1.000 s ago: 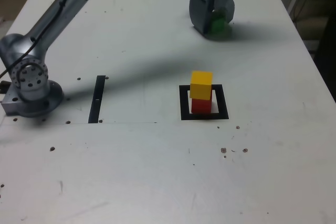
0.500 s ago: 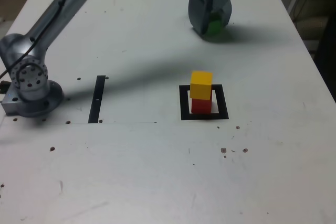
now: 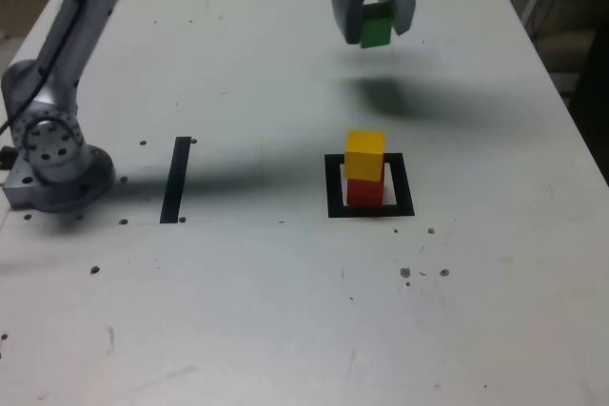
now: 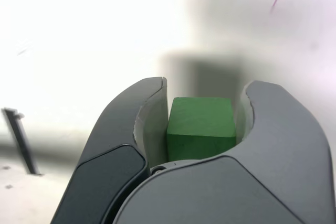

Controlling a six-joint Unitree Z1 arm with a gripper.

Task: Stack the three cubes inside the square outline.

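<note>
I have the grey two-fingered gripper clamped on the small solid green cube, its curved fingers pressed against the cube's two sides, and it hangs clear above the white table with its shadow below. Nearer the camera, I see the small yellow cube sitting on the small red cube inside the thick black square outline. A thin black strip lies well apart toward the exterior view's left.

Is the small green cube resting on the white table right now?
No, the small green cube hangs clamped in the end effector, clear of the white table, with its shadow below.
</note>
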